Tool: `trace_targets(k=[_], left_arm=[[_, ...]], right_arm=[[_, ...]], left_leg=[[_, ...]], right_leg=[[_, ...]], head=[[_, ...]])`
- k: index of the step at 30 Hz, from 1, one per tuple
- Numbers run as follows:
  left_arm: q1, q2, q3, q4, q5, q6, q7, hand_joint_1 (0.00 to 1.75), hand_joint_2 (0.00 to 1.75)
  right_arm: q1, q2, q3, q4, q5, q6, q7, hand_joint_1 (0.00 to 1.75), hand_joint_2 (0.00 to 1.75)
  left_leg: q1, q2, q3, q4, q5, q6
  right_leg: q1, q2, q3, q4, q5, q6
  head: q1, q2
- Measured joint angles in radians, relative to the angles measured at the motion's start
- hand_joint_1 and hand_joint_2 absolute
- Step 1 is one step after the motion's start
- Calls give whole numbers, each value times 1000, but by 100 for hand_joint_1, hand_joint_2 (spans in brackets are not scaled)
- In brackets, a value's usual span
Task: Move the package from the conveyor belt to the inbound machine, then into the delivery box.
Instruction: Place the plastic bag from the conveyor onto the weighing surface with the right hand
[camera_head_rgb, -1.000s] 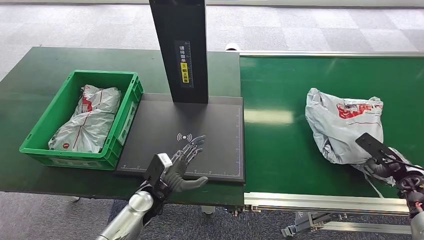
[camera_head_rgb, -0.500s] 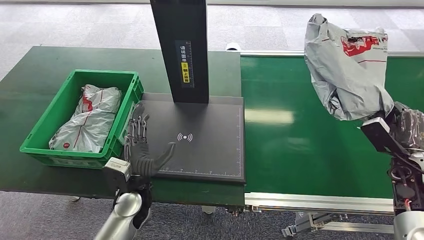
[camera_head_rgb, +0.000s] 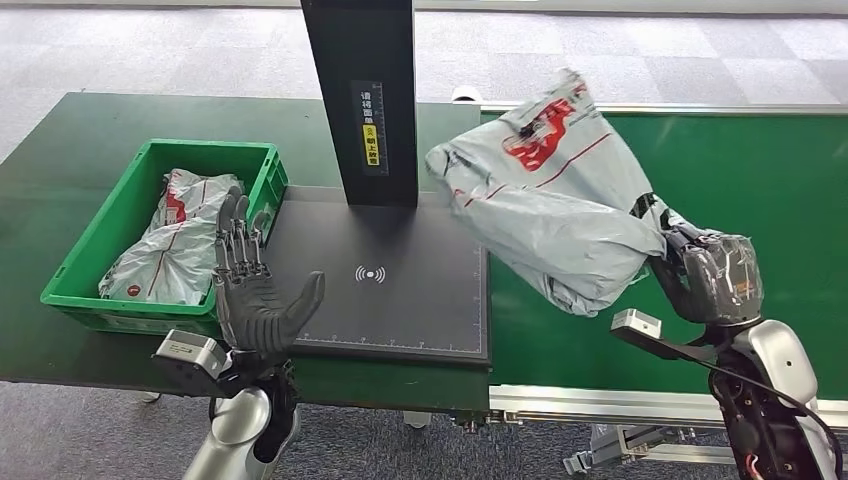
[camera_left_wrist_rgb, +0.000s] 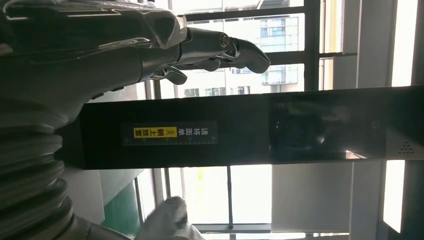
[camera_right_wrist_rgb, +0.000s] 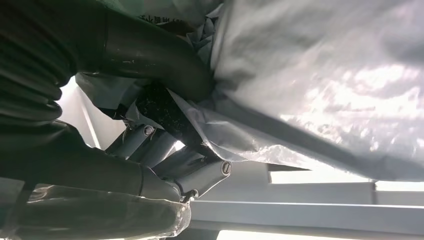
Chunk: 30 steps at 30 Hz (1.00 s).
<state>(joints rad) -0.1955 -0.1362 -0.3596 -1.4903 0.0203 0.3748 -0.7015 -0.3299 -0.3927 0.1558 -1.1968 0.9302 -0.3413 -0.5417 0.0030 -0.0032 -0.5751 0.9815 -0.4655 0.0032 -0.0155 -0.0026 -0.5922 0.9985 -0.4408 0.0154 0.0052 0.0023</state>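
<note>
Grey package (camera_head_rgb: 545, 215) in right robot hand (camera_head_rgb: 705, 275)

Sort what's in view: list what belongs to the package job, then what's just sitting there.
Part of the job:
- grey package, held up by the right hand
- green conveyor belt
- inbound machine's black pad
- green delivery box
- left hand, open

Just there:
- bagged parcels already in the box
- green table

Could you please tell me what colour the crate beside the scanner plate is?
The crate is bright green, clearest in the head view.
</note>
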Motion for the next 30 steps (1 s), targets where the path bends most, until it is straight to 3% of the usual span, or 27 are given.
trace_targets(k=[15, 19, 23, 30], left_arm=[[-19, -26, 0, 1, -7, -7, 0, 0, 175], [-31, -31, -1, 11, -9, -7, 0, 0, 175], [-37, -36, -5, 24, -4, -15, 0, 0, 175], [-49, -47, -9, 49, 8, -38, 0, 0, 175]], right_arm=[[-1, 27, 257, -34, 84, 64, -19, 175, 175], [-34, 55, 350, 27, 87, 69, -28, 175, 175], [-98, 74, 420, 141, 84, 7, -16, 175, 175], [-191, 97, 473, 315, 41, -49, -33, 175, 175]], left_leg=[[0, 2, 0, 0, 0, 0], [0, 3, 0, 0, 0, 0], [0, 3, 1, 0, 0, 0], [0, 3, 0, 0, 1, 0]], right_leg=[[0, 1, 0, 0, 0, 0], [0, 1, 0, 0, 0, 0], [0, 1, 0, 0, 0, 0], [0, 1, 0, 0, 0, 0]], head=[[0, 0], [0, 0], [0, 0], [0, 0]])
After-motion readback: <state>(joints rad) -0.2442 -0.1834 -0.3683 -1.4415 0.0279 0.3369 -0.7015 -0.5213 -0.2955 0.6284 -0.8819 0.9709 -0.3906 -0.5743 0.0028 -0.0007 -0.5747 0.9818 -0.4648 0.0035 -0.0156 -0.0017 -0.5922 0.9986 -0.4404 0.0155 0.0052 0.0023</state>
